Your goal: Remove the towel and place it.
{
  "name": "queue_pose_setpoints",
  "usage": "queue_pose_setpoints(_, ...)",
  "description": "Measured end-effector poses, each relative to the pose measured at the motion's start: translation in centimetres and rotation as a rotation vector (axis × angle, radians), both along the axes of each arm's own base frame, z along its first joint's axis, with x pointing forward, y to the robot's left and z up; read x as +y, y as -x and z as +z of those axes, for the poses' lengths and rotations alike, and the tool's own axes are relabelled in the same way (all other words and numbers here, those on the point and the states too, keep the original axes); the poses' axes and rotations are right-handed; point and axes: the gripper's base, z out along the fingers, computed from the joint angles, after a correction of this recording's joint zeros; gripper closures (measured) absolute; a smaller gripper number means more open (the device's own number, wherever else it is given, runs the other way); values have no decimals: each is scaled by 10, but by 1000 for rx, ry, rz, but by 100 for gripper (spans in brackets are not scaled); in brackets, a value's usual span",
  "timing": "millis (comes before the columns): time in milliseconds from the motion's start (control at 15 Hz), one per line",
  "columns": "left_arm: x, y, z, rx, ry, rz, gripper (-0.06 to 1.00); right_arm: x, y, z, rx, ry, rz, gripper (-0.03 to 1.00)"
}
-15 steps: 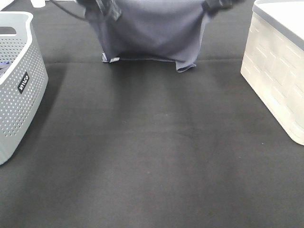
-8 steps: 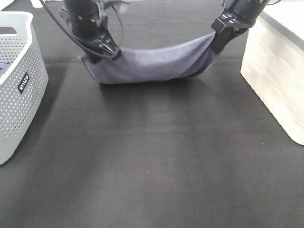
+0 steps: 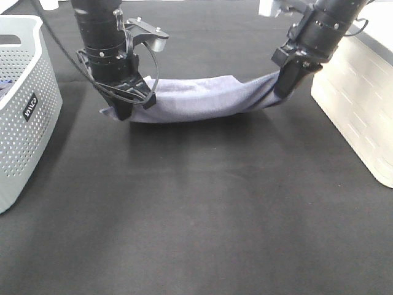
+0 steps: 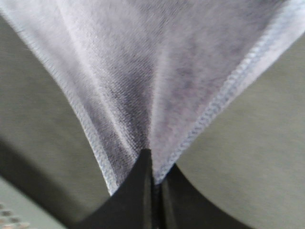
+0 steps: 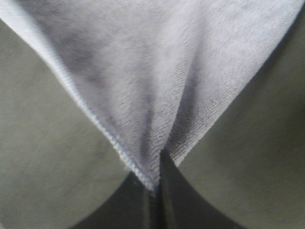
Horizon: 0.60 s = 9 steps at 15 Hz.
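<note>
The towel (image 3: 196, 98) hangs low in a shallow sling across the far middle of the black worktop (image 3: 196, 221), its sagging belly apparently brushing the surface. A second ago it hung tall like a curtain, with only its bottom hem near the cloth-covered top. Since then both arms have come down, and the fabric has bunched into a long, flattened band.

The left gripper (image 3: 126, 110) is clamped on one end, and its wrist camera shows the stitched hem pinched between closed fingers (image 4: 143, 186). The right gripper (image 3: 284, 86) is likewise clenched on the opposite end, which sits a touch higher.

A grey perforated basket (image 3: 24, 110) stands at the left edge and a white bin (image 3: 356, 104) at the right edge, both well apart from the towel.

The descent suggests that removal is done and laying down is under way. Letting go would likely come once both ends settle.
</note>
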Motion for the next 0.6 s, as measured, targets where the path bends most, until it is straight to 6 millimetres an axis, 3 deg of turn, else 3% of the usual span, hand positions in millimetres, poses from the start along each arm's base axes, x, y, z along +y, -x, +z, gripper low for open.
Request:
queue_pose_setpoints(133, -10, 8, -4, 22, 7, -20, 94, 0, 10, -2, 29, 19, -13, 96)
queue_pose_setpoints(333, -26, 18, -5, 36, 21, -46, 94, -6, 28, -34, 156, 82, -29, 96)
queue_pose_setpoints(400, -26, 22, -4, 43, 26, -45, 94, -8, 35, -41, 189, 94, -28, 96)
queue_pose_setpoints(600, -16, 39, -3, 80, 9, -27, 94, -8, 40, -38, 193, 83, -37, 96)
